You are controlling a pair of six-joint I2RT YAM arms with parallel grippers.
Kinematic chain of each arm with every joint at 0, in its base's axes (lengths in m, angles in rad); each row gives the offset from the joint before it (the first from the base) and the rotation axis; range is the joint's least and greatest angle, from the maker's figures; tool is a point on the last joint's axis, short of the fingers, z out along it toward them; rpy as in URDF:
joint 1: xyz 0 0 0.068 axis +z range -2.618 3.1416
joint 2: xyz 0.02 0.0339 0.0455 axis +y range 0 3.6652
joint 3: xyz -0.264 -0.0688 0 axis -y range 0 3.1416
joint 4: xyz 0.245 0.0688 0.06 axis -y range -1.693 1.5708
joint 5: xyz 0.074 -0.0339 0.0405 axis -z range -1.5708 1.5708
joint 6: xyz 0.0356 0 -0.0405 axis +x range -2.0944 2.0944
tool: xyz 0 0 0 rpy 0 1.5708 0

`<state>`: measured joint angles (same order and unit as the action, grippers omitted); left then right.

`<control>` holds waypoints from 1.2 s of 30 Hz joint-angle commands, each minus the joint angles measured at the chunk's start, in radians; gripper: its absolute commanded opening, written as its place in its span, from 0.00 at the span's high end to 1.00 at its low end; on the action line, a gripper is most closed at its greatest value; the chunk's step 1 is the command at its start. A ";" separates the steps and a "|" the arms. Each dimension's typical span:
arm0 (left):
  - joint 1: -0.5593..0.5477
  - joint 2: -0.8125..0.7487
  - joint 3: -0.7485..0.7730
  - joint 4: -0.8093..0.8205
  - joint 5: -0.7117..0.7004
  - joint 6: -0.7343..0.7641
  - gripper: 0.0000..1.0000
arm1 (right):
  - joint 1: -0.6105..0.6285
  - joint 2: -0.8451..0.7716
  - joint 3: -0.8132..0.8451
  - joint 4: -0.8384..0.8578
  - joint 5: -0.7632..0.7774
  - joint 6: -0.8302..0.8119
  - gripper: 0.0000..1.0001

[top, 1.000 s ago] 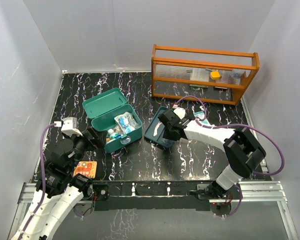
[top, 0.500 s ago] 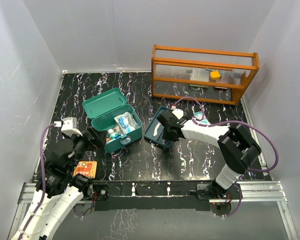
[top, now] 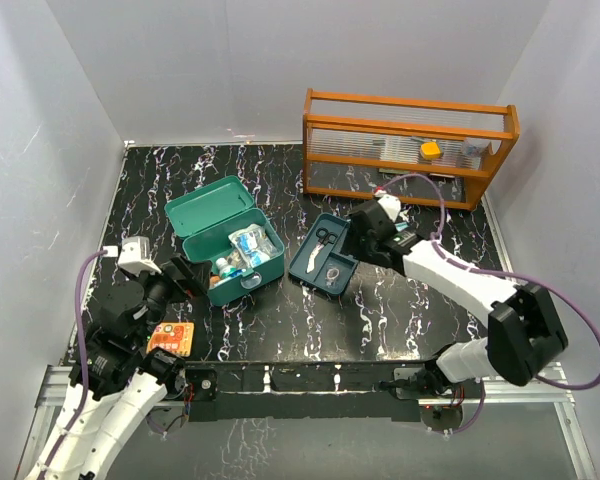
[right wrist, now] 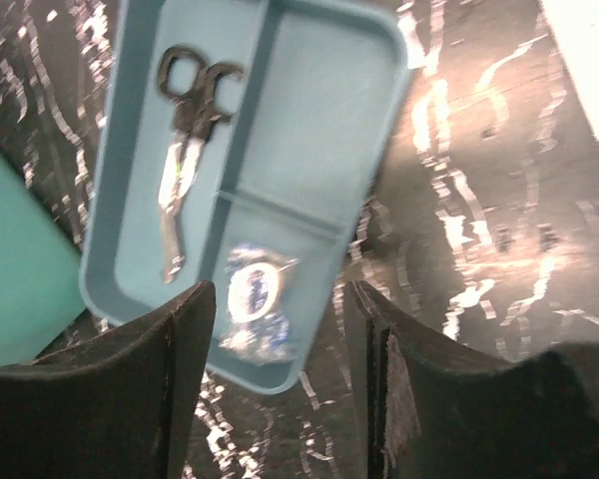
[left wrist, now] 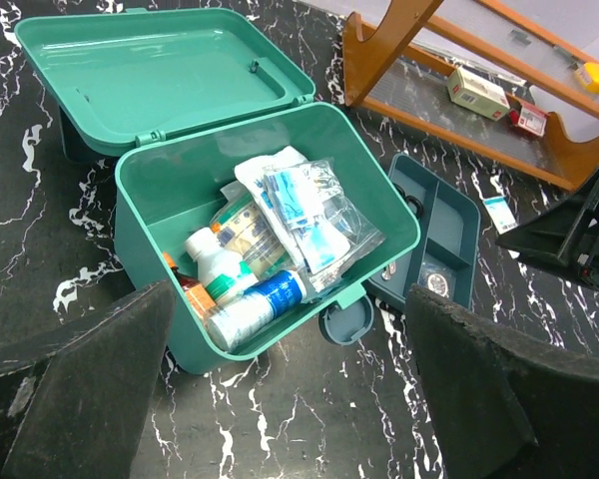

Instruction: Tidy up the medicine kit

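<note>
Teal medicine kit (top: 208,208) sits open and part-filled, insert tray (right wrist: 324,110) beside it unfitted; left gripper (left wrist: 288,304) and right gripper (right wrist: 280,299) jaws apart.

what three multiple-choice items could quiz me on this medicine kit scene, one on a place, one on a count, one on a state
1. In which part of the insert tray do the scissors lie?
a) its long compartment
b) a short compartment
c) across its rim

2. How many things lie in the insert tray?
a) none
b) two
c) five

3. How is the lid of the medicine kit box?
a) latched shut
b) lying in the tray
c) open, swung back

1 a: the right wrist view shows them lengthwise in the long compartment.
2 b: only the scissors and a small packet are there.
3 c: the box's contents show, with the lid behind.
</note>
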<state>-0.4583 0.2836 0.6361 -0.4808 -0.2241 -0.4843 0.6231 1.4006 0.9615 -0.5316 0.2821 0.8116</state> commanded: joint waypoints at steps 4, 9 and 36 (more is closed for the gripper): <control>0.001 -0.039 0.031 -0.049 -0.039 -0.051 0.01 | -0.245 -0.083 -0.111 0.129 0.039 -0.194 0.40; 0.001 -0.039 0.030 -0.062 -0.030 -0.065 0.01 | -0.397 -0.046 -0.122 0.225 0.043 -0.258 0.32; 0.001 0.000 0.009 -0.033 0.015 -0.052 0.01 | -0.597 0.297 0.006 0.291 -0.254 -0.399 0.41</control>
<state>-0.4583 0.2821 0.6415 -0.5270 -0.2165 -0.5392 0.0296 1.6917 0.9394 -0.2344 0.0837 0.3828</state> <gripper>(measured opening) 0.986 0.610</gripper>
